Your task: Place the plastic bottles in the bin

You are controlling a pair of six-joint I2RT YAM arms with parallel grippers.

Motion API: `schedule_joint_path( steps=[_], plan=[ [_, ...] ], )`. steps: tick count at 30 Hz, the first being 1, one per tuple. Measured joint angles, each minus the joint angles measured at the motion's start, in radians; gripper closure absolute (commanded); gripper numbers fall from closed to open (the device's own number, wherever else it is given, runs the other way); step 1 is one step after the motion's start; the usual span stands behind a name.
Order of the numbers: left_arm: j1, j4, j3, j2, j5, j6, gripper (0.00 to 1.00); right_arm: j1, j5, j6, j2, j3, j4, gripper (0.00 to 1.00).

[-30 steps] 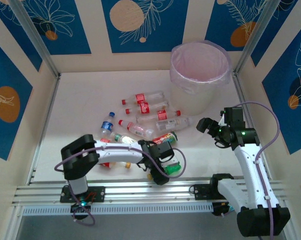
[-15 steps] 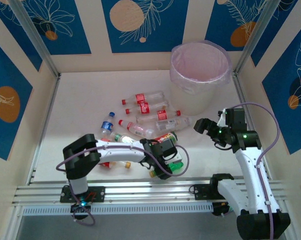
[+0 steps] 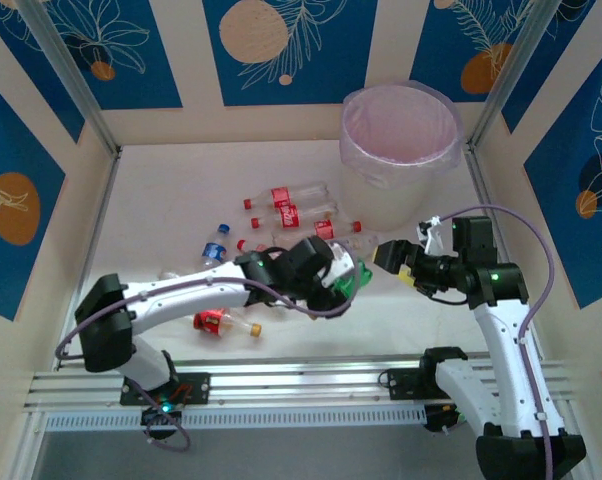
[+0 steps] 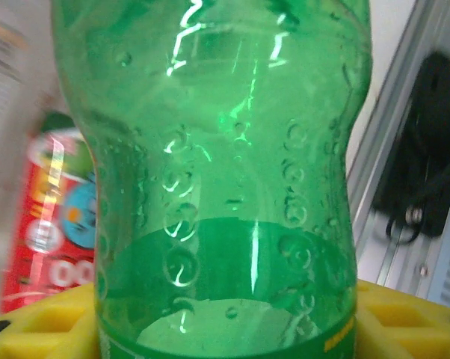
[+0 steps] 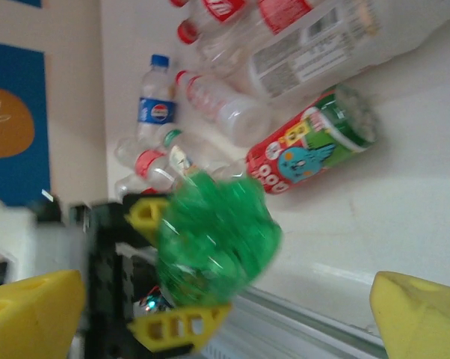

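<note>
Green see-through plastic with little bumps is seen on the green bottle (image 4: 225,149). It is squeezed by the left gripper (image 3: 343,283), next to the heap of red-label bottles (image 3: 296,215). The right gripper (image 3: 401,256) is held wide open just beside it. The bin (image 3: 391,195) is set in the far right corner, close to the walls. Bare table (image 3: 166,190) is seen on the far left.

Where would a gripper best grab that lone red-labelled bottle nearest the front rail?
Probably the lone bottle around its labelled middle, from straight above: it lies flat on its side, clear of the other bottles, with bare table along both long sides.
</note>
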Motion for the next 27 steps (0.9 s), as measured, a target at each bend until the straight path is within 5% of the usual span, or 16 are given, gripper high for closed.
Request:
schedule_joint_path(
  steps=[9,15,27],
  plan=[
    [0.013,0.141,-0.013,-0.029,0.023,-0.032,0.41,0.125,-0.079,0.098,0.079,-0.063,0.170,0.04],
    [0.054,0.266,-0.062,-0.027,0.154,-0.084,0.40,0.171,-0.079,0.153,0.130,-0.070,0.291,0.09],
    [0.075,0.357,-0.062,-0.013,0.220,-0.132,0.37,0.200,-0.066,0.183,0.126,-0.084,0.453,0.46]
  ],
)
